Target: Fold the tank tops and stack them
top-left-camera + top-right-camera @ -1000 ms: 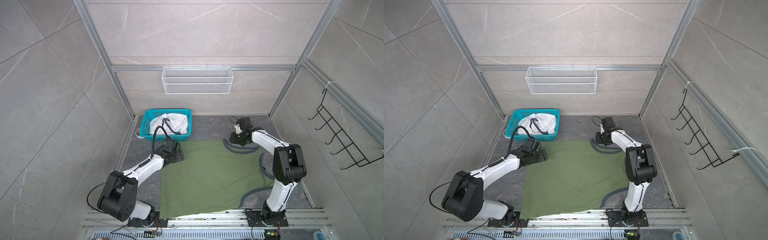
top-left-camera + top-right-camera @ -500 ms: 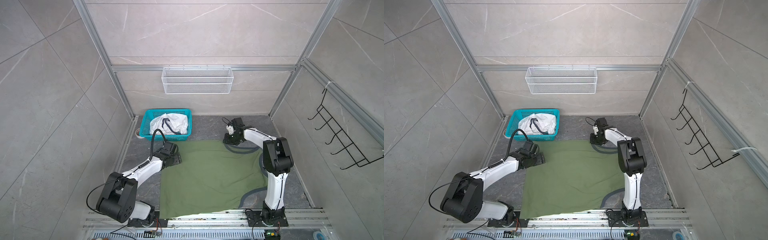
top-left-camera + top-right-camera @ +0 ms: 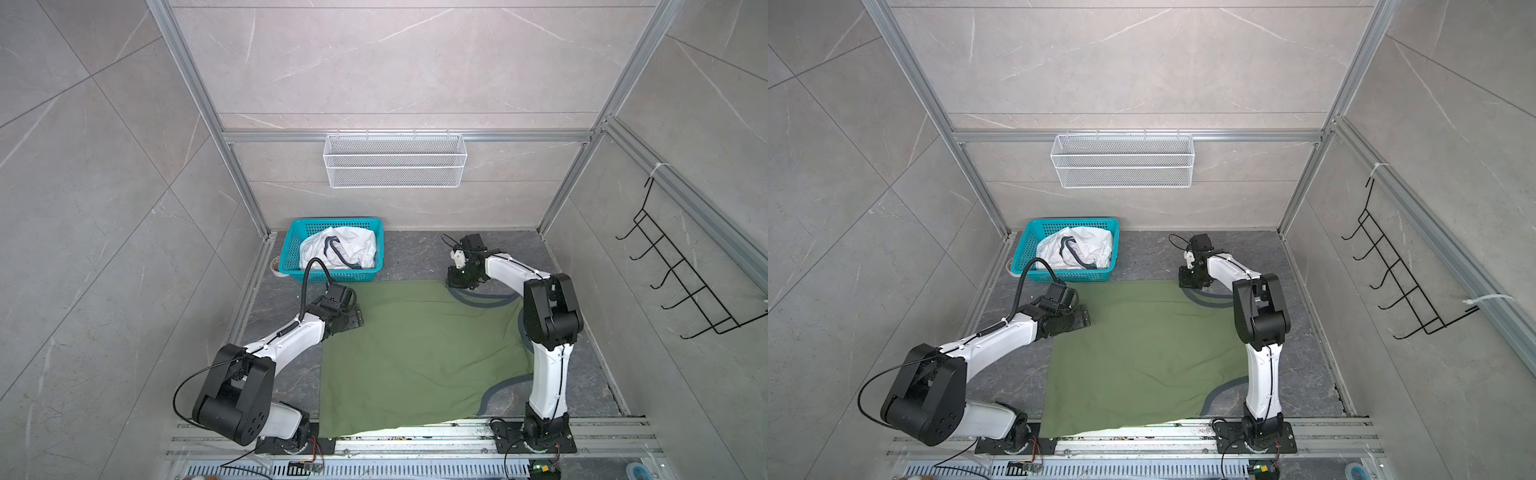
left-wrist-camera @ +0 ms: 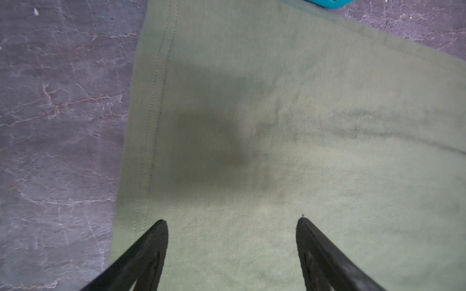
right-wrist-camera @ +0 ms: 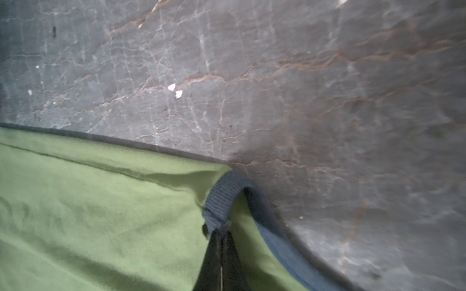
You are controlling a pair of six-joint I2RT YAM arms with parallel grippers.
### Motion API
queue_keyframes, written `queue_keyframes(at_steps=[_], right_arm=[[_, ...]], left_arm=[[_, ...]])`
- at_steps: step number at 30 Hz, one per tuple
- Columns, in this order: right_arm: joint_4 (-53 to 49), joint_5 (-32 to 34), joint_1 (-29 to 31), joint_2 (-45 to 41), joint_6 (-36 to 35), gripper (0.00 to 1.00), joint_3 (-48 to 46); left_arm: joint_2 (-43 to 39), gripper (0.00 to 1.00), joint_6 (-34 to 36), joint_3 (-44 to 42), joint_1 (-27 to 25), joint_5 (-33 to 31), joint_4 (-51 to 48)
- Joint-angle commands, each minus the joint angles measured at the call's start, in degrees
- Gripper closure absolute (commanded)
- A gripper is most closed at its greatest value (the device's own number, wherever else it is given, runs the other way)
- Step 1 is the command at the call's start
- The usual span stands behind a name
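Grey stone counter, tiled walls. The olive green tank top lies flat at centre in both top views; soft and light, I expect it will drape. My right fingers pinch its grey strap trim, a good firm edge; my left fingers stand spread near the hem.

You get both top views from high at the near edge, looking steeply down on nearly the same whole scene. Your left wrist camera sits close over the green top; the right is closer still, at its trim.
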Motion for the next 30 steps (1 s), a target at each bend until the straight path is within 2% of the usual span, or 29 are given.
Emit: queue_keyframes(at_steps=[1,8,16,20,21,22,25,30], right_arm=[[-3.5,6.2,0.7,-3.2,-1.7,1.0,3.3],[-7.9,14.2,1.0,-0.4,-4.2,1.0,8.9],[-9.3,18.3,1.5,7.8,-5.8,1.0,16.1],[-12.2,24.3,2.5,12.5,-7.5,1.0,21.2],[-13.5,26.4,2.8,13.6,-7.6,0.94,22.7],[-14.6,28.2,2.9,14.3,-7.5,0.85,23.9],[-15.1,29.7,3.1,12.2,-6.4,0.63,22.7],[-12.4,27.3,3.7,1.4,-3.3,0.49,13.2]], left_arm=[[0.4,0.18,-0.1,-0.2,0.3,-0.5,0.9],[0.8,0.18,-0.5,-0.1,0.4,-0.2,1.3],[1.1,0.18,0.1,0.8,0.4,0.5,0.4],[1.0,0.18,0.1,0.8,0.4,1.0,0.4],[1.1,0.18,0.1,0.8,0.3,1.3,0.2],[1.1,0.18,0.1,0.9,0.4,1.6,0.1],[0.6,0.18,0.3,0.8,0.4,1.9,-0.7],[-2.3,0.18,0.3,0.1,0.1,3.4,-2.1]])
